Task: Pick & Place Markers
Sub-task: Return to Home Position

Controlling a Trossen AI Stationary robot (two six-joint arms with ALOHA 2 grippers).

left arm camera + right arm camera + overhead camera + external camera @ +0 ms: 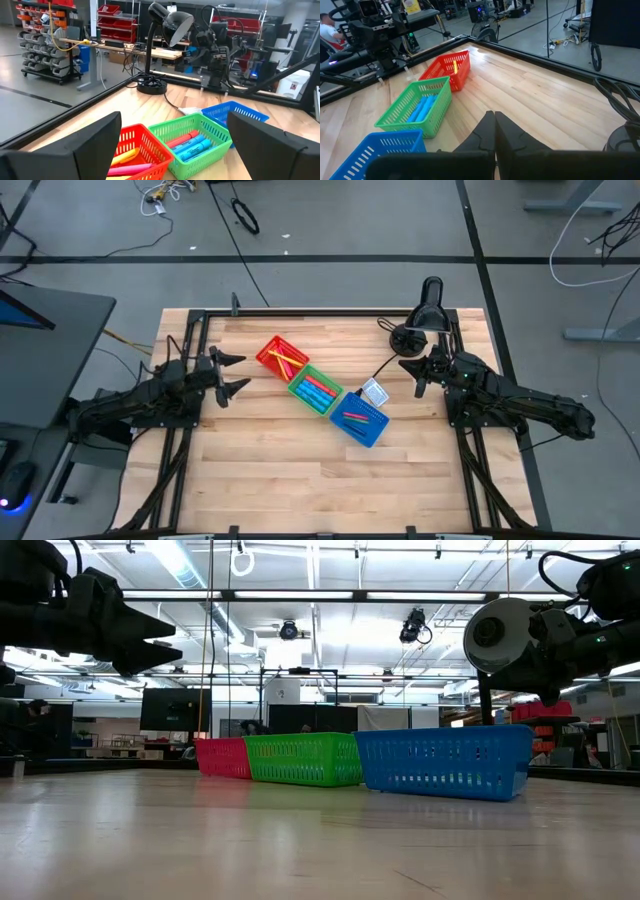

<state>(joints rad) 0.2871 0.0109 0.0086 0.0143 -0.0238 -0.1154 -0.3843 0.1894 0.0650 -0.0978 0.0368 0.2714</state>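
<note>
Markers (318, 392) lie in the green bin (293, 387), red bin (262, 356) and blue bin (371, 442) beside it. Well clear either side sit the left gripper (245, 372), fingers spread, and right gripper (408, 366), closed empty; only homing seems left.

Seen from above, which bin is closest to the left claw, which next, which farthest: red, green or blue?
From the left claw:
1. Red bin: nearest, left end of row.
2. Green bin: middle.
3. Blue bin: farthest, nearer the right claw.
</note>
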